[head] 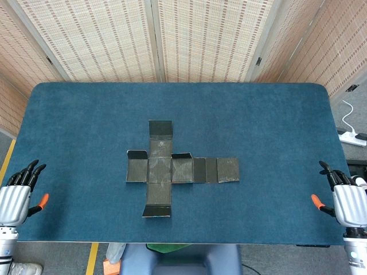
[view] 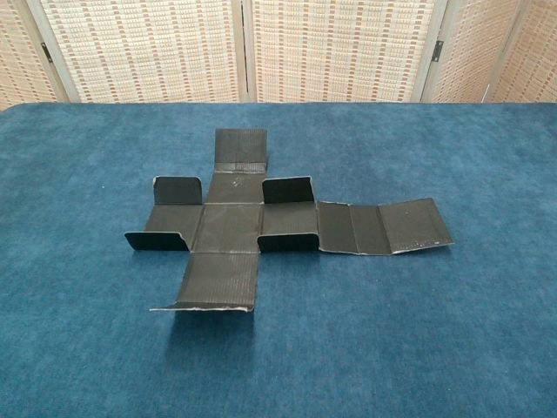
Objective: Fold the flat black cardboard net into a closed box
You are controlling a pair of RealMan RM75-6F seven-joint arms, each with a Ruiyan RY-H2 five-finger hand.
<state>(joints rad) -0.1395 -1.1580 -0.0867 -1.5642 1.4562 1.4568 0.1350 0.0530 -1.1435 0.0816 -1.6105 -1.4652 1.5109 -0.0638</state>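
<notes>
Head view. The black cardboard net (head: 172, 169) is laid out flat, in a cross shape, near the middle of the blue table (head: 80, 114). One arm of the net is extended toward the folding screen (head: 172, 40) at the far edge of the table, one toward the near edge, a short one toward the robot's left, and a longer, creased strip toward the robot's right. The left hand (head: 18, 192) is positioned at the near left edge of the table, well apart from the net. Its fingers (head: 31, 172) are extended and spread, and nothing is held. The right hand (head: 344, 195) is positioned at the near right edge of the table, likewise well apart from the net, with fingers extended and nothing grasped. The net is located between the two hands and is touched by neither. A white power strip (head: 352, 136) is seen on the floor beyond the right edge of the table.

Chest view. The black cardboard net (view: 226, 228) is shown on the blue table (view: 470, 331), in front of the folding screen (view: 331, 48). Several small side flaps (view: 178, 190) are raised upright, while the main panels are lying nearly flat. The end of the long right strip is lifted slightly off the surface. Neither hand is shown in this view.
</notes>
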